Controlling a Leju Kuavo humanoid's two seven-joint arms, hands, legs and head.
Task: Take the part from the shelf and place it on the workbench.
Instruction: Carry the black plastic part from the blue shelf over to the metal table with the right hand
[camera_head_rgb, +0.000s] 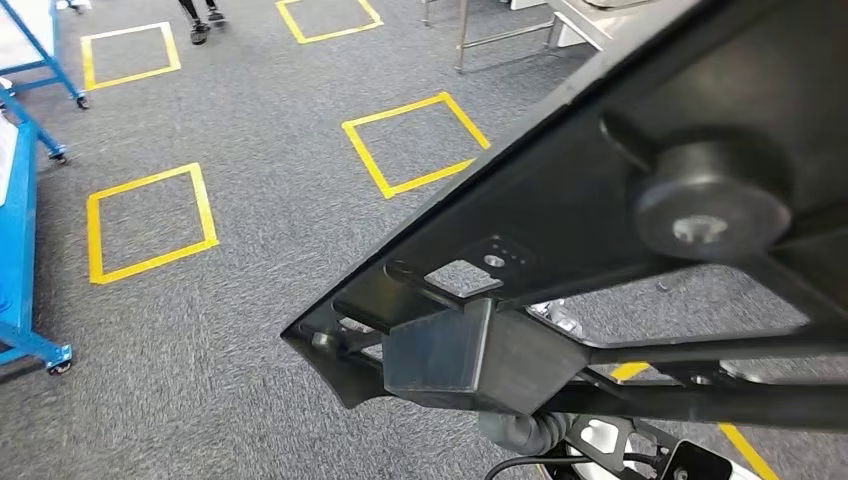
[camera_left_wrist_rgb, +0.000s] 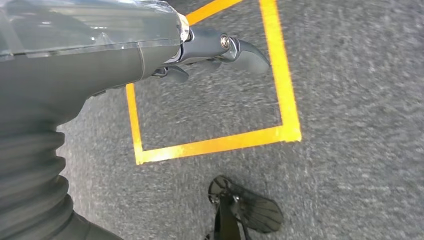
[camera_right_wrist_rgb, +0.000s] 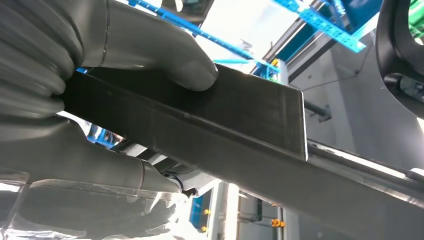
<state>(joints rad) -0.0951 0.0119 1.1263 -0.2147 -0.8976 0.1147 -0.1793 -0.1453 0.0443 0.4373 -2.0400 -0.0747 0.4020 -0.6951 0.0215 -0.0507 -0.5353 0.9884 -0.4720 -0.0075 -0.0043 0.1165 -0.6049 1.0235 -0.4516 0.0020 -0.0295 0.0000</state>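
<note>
The part is a large black metal frame with a round rubber knob and a box-shaped block, held close under my head camera and tilted across the right half of the head view. My right hand grips a flat bar of the part, with the thumb pressed on one face and the fingers wrapped on the other. My left hand hangs over the grey carpet and holds nothing, its fingers loosely apart.
Grey carpet with yellow tape squares spreads ahead. A blue wheeled frame stands along the left edge. Metal table legs rise at the top. A person's feet stand at the far top left.
</note>
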